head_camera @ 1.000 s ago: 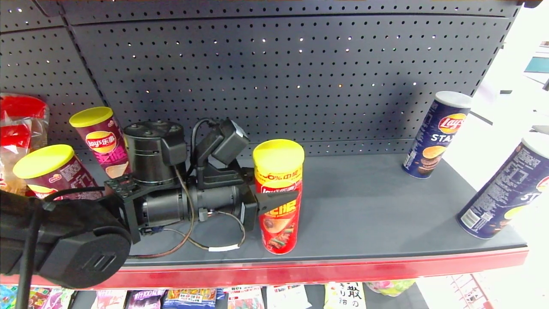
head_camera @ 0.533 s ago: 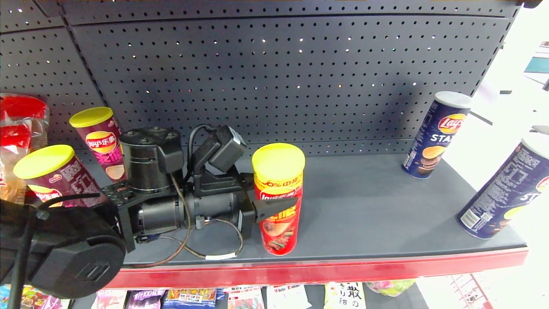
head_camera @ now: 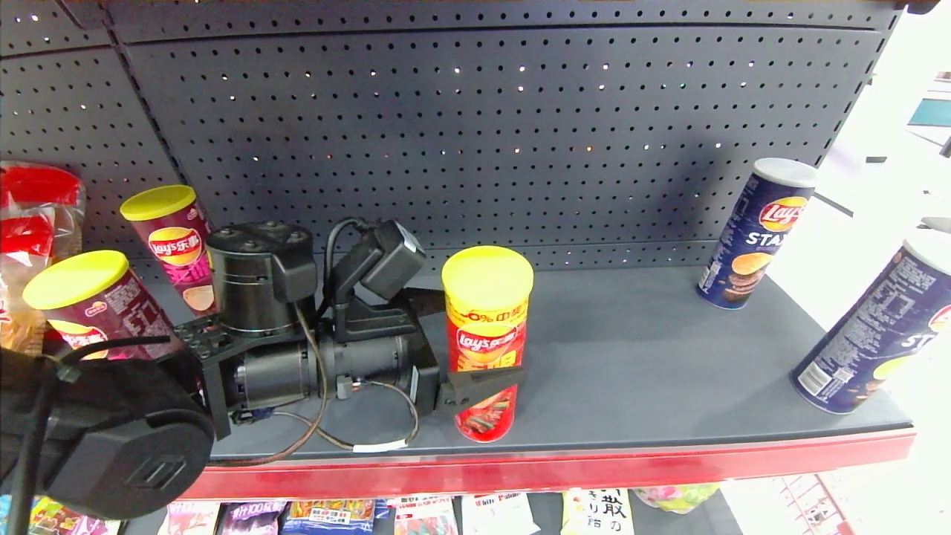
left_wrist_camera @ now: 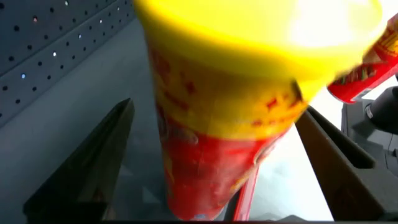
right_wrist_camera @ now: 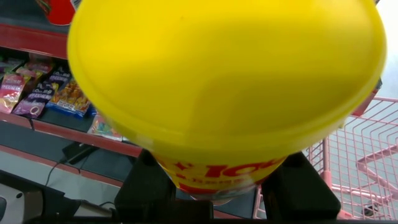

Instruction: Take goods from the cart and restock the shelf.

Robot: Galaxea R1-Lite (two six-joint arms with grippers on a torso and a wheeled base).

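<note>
On shelf (head_camera: 631,371), left end effector (head_camera: 481,348) seemingly straddles red can (head_camera: 487,297).

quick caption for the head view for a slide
Left gripper open around a red can standing near the shelf front, between purple cans and blue cans.

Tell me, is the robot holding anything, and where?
The right end effector grips a yellow-lidded can around its body. The left end effector is open around a standing red can.
</note>
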